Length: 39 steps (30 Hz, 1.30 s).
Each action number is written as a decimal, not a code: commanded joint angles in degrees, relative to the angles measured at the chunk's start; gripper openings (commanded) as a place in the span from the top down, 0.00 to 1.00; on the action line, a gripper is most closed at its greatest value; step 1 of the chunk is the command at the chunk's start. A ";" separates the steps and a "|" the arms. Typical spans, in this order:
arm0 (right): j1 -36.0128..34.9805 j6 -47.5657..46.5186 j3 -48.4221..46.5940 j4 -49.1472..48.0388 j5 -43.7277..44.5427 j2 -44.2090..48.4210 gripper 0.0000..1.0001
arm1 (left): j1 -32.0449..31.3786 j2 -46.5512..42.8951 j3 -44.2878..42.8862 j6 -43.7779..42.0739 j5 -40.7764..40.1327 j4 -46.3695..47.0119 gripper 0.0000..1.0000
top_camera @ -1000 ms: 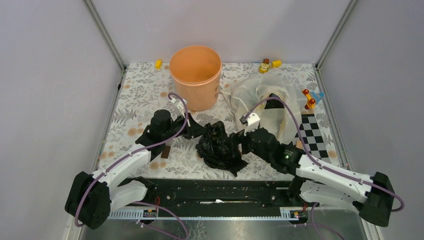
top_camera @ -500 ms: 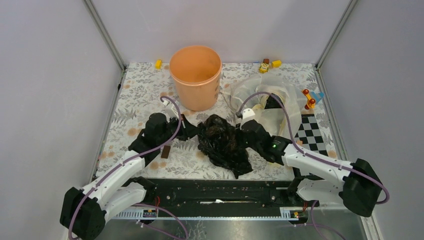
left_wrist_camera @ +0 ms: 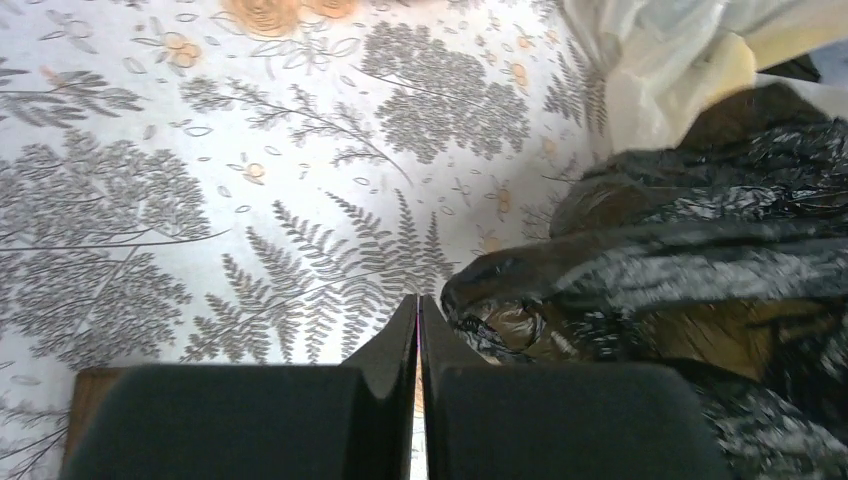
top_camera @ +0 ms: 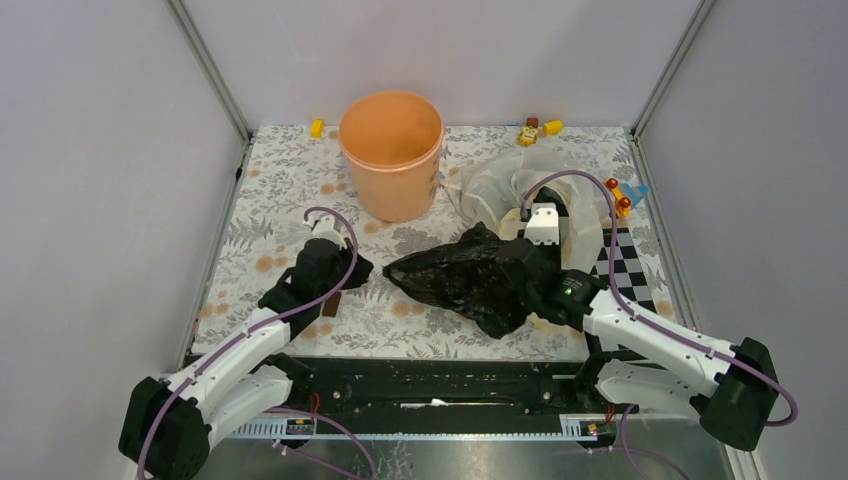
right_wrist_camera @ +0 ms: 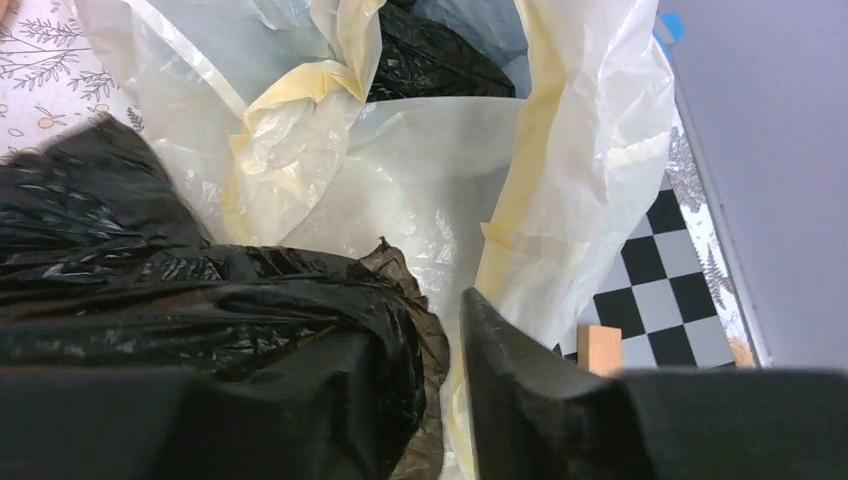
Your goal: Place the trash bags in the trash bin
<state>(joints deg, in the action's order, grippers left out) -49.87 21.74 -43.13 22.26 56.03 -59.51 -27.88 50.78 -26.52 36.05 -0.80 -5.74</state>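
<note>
Since half a second before, the left gripper (top_camera: pixel 350 270) had backed off toward its own side, and the black trash bag (top_camera: pixel 470 283) had been drawn rightward into a long, stretched shape with the right gripper (top_camera: pixel 522 262). In the left wrist view the left gripper's jaws were pressed together on nothing, the bag's crinkled end just beside their tips. In the right wrist view both fingers showed, with black film between them. The jaws stood close together with plastic bunched between them, apparently pinching it. Motion blur smeared the bag in both wrist views.

Behind it lay the white trash bag (right_wrist_camera: pixel 570 140), translucent, with a second dark bag (right_wrist_camera: pixel 430 60) half hidden inside. The trash bin (top_camera: pixel 391 150) stood upright at the back, well apart from both grippers.

A fern-printed tablecloth (top_camera: pixel 270 200) covered the table, with a checkerboard (top_camera: pixel 628 278) at the right edge, a wooden block (right_wrist_camera: pixel 600 350) touching it, and small toys (top_camera: pixel 530 131) along the rear. Plain grey walls (top_camera: pixel 100 150) enclosed the cell.
</note>
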 commanded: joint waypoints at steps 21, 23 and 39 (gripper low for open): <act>0.25 -4.43 -3.81 -5.14 -21.71 -4.70 0.40 | -8.53 17.55 -3.77 -5.15 4.37 18.59 0.05; 0.30 -4.42 -3.95 -5.42 -21.73 -4.55 0.42 | -9.54 19.47 -5.47 -4.91 -1.99 14.49 0.05; 1.97 -4.33 -3.80 -6.41 -26.20 -5.41 0.45 | -9.74 23.41 -2.28 -0.45 -5.41 14.47 0.45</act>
<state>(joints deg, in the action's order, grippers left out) -48.31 16.91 -44.84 17.37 33.21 -64.49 -37.52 71.61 -27.90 34.50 -4.89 6.46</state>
